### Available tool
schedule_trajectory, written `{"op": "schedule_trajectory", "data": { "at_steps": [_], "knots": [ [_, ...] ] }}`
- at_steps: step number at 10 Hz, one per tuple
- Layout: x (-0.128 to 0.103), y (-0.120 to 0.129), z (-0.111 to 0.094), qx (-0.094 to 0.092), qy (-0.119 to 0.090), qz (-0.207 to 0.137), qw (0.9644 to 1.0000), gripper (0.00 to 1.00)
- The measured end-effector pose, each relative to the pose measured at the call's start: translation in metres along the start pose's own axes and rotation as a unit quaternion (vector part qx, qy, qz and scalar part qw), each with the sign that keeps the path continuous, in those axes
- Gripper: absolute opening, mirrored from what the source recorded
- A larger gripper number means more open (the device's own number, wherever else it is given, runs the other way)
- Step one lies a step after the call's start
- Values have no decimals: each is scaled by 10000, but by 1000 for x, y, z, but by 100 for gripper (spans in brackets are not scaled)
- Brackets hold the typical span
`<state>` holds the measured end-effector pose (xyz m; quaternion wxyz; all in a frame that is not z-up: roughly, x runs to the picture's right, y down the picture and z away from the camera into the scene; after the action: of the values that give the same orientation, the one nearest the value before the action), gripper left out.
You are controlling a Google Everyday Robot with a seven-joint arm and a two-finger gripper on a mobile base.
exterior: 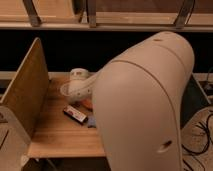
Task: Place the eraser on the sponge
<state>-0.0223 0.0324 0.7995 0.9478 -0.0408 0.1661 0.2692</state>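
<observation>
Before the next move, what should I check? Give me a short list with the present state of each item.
1. Eraser found: ok. The eraser lies flat on the table.
2. Eraser free: ok. Nothing rests on it.
3. Gripper placed: ok. The gripper hangs over the table, just behind the eraser and apart from it.
4. Target found: cannot tell. An orange thing beside the eraser may be it, but it is partly hidden.
5. View clear: not ok. The arm covers the right part of the table.
</observation>
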Motion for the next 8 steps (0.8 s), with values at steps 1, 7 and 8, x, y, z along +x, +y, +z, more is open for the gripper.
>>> {"op": "schedule_trajectory", "data": {
  "at_steps": [1, 7, 8],
  "knots": [
    [3, 1, -1, 32, 4, 95, 9999, 70],
    [-2, 87, 8, -1151, -265, 163, 9929, 70],
    [-3, 88, 4, -1166, -311, 65, 9927, 70]
  ]
}}
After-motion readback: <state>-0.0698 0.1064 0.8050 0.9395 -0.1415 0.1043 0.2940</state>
